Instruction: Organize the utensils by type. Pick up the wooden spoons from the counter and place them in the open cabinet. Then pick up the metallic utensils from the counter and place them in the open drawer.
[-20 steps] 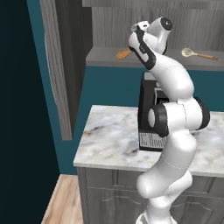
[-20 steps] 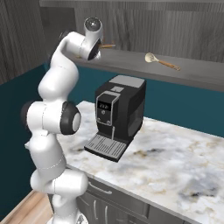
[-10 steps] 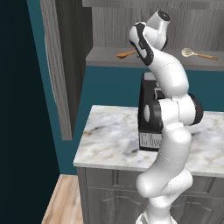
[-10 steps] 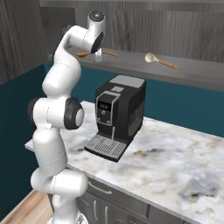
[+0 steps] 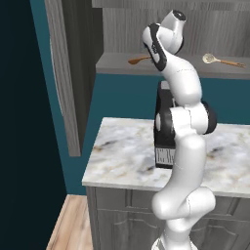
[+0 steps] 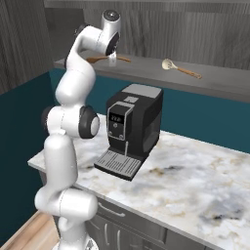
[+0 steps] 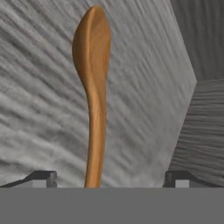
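Now up at cabinet (image 6: 195, 29) shelf: gripper (image 7: 109, 177) spread wide, pinching nothing. Orange-brown spoon (image 7: 92, 87) flat on shelf board between the fingertips (image 7: 43, 177) (touching neither), bowl toward 12 o'clock in hand view. Cream-bowled spoon (image 6: 179, 69) well apart on same shelf, toward 3 o'clock in right base view.

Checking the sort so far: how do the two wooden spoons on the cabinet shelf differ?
The orange-brown spoon is one colour throughout; the cream-bowled spoon has a pale bowl and a tan handle. The orange-brown spoon lies by the open gripper; the cream-bowled spoon lies apart, farther right. Both are slim and lie flat on the shelf.
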